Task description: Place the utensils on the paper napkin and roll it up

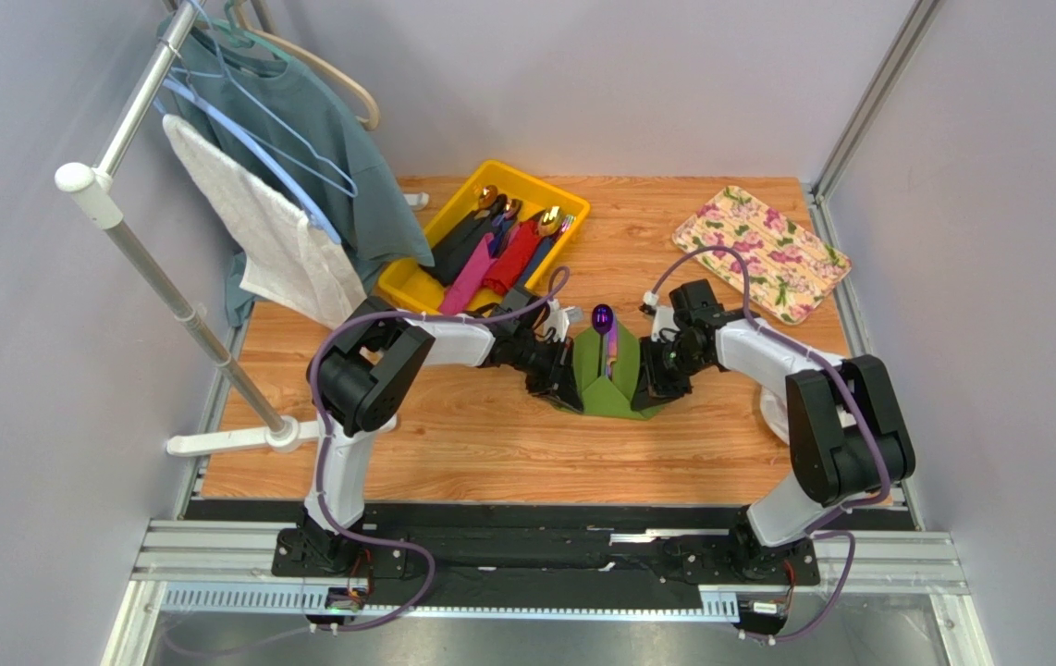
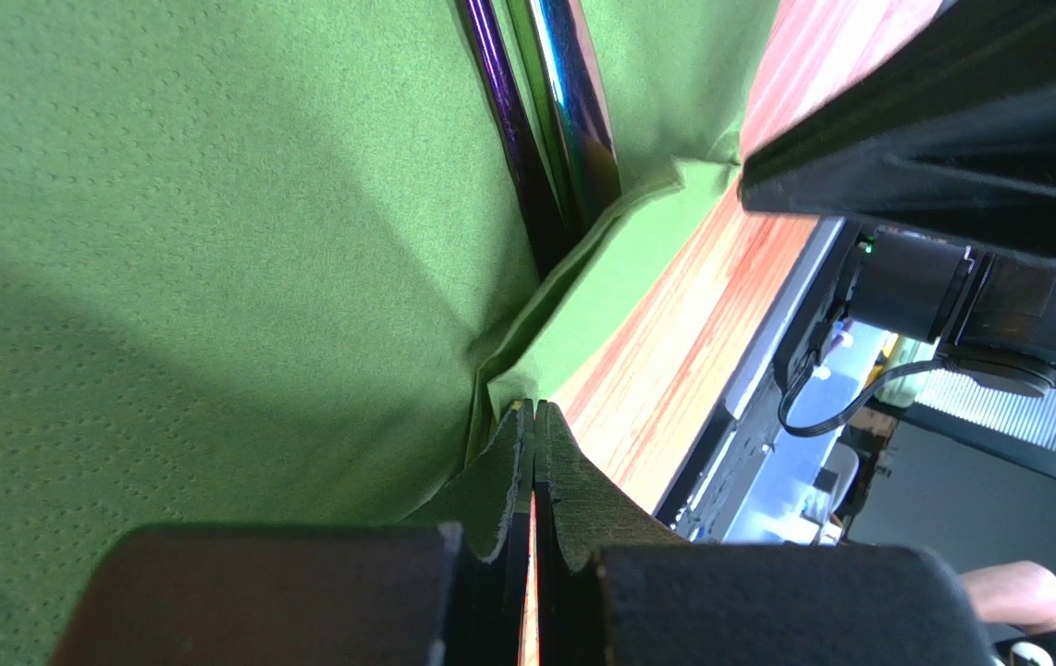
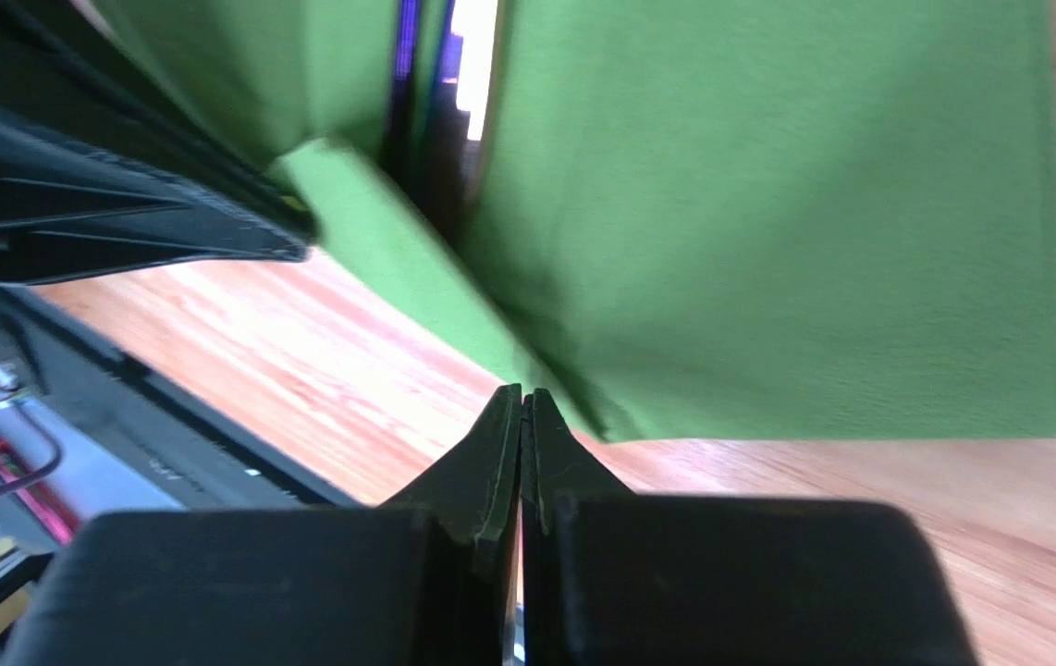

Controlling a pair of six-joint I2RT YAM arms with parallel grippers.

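Green napkin (image 1: 627, 382) folded up — creased; purple utensil (image 1: 603, 319) inside.

Bright, even overhead light gives the top view a sharp picture with only soft shadows, while the close wrist views are softer, the right one smearing the green napkin (image 3: 770, 208) with blur and showing white glare along a utensil (image 3: 406, 56).

A yellow tray (image 1: 416, 289) sits on the wooden table (image 1: 492, 451) beyond the left gripper (image 1: 568, 378). A floral mat (image 1: 762, 253) lies beyond the right gripper (image 1: 652, 375). Far left of both, a rack (image 1: 159, 278) holds a white towel (image 1: 263, 229) and a teal shirt (image 1: 353, 153).
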